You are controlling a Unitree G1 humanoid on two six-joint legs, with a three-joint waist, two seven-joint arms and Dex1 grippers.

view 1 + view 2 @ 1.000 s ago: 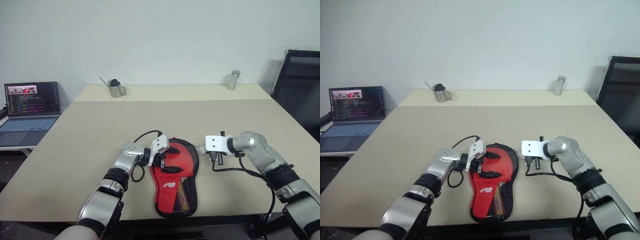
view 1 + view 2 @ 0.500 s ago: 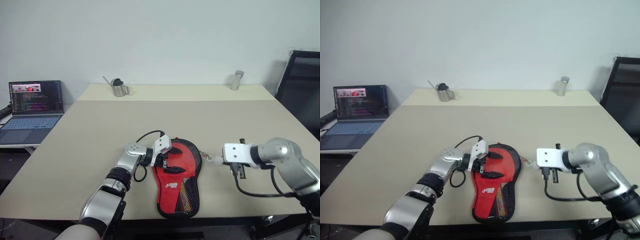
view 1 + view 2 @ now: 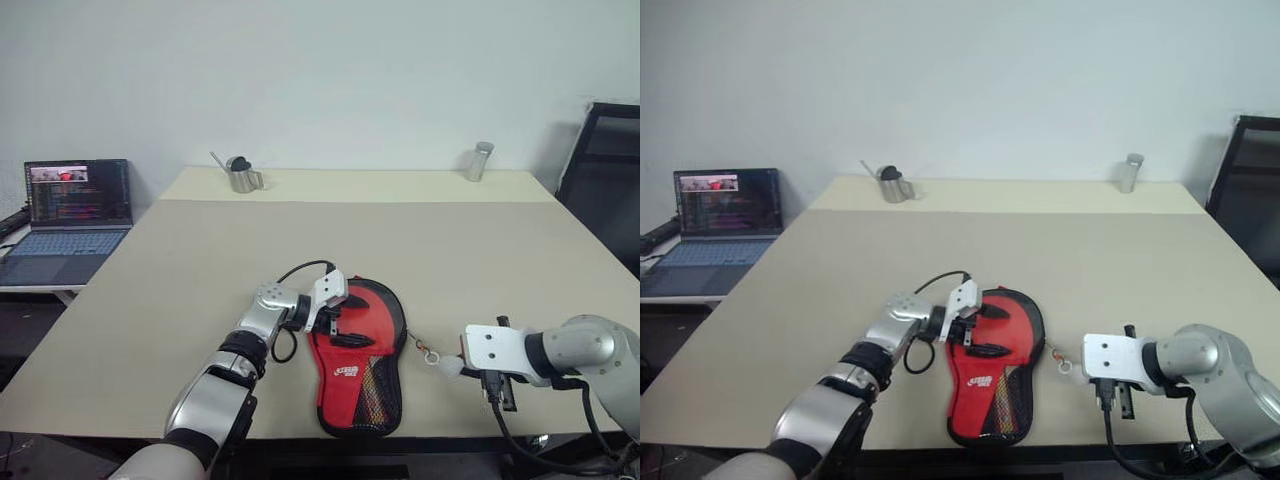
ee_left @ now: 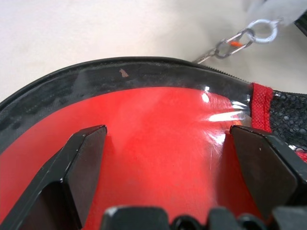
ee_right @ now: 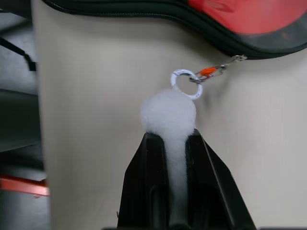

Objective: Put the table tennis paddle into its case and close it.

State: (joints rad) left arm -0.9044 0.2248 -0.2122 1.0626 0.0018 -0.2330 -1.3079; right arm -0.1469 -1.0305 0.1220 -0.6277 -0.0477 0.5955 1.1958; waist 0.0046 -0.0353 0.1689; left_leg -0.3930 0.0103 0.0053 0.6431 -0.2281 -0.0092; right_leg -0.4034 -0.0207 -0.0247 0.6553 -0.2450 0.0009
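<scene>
We're on the zipping step: our right gripper point(image 5: 169, 143) pinches the fluffy white pom-pom zipper pull point(image 5: 168, 115), now drawn further along the red-and-black fabric paddle case point(image 3: 357, 350) lying at the near table edge. Our left gripper point(image 4: 168, 167) pins it, fingers spread. Next, keep pulling steadily round the edge.

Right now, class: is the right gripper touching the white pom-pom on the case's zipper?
Touching. The right wrist view shows the right gripper pinching the white pom-pom between shut fingers.
</scene>
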